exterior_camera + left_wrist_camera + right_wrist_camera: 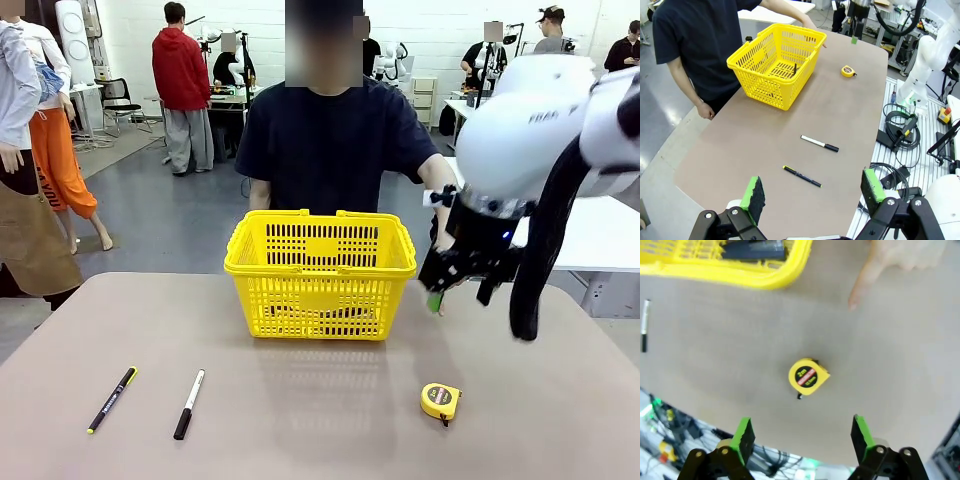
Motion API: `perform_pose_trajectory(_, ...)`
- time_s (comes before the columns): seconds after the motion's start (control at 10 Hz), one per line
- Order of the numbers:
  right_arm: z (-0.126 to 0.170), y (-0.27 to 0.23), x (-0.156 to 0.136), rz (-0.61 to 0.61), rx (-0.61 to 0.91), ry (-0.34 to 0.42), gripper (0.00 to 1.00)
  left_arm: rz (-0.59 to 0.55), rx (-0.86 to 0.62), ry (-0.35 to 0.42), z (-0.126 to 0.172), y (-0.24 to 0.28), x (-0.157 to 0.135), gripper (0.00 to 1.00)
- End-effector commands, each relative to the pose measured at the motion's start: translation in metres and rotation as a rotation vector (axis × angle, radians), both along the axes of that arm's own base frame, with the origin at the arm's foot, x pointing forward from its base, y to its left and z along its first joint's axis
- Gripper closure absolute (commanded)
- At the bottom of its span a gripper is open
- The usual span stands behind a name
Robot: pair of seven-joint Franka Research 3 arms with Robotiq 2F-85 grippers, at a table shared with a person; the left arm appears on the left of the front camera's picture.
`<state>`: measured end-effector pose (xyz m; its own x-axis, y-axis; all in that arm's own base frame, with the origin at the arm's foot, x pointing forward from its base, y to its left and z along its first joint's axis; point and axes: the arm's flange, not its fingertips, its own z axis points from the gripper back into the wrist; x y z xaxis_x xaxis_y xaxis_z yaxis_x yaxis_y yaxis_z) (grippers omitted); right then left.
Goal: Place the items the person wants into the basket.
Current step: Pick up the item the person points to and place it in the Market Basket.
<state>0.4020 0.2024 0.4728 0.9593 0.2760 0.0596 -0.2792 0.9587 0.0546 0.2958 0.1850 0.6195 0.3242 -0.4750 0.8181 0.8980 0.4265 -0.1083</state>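
Currently the right gripper (pixel 801 429) hangs wide open and empty above the tape measure (pixel 808 376); descending off-centre could nudge it away.

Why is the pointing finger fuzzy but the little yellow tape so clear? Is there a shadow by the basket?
Right wrist view: the person's pointing hand is blurred and washed out, the small round yellow tape measure sharp. Front view: the bright yellow plastic basket casts a faint, soft shadow on the brown table, toward the camera.
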Motion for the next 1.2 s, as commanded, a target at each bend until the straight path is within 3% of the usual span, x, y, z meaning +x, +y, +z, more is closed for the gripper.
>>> perform_pose_trajectory(0.0, -0.031, 0.019, -0.017, -0.14, -0.053, -0.021, 0.0, -0.013, -0.012, -0.023, 0.0, 0.0, -0.001, 0.0)
perform_pose_trajectory(0.2, -0.065, 0.027, -0.025, -0.281, -0.075, -0.062, 0.0, -0.013, -0.012, -0.023, 0.0, 0.0, -0.001, 0.0)
perform_pose_trajectory(0.5, -0.105, 0.011, -0.033, -0.368, -0.045, -0.081, 0.0, -0.013, -0.012, -0.023, 0.0, 0.0, -0.001, 0.0)
perform_pose_trajectory(1.1, -0.151, 0.002, -0.026, -0.402, 0.015, -0.04, 0.0, -0.013, -0.012, -0.023, 0.0, 0.0, -0.001, 0.0)
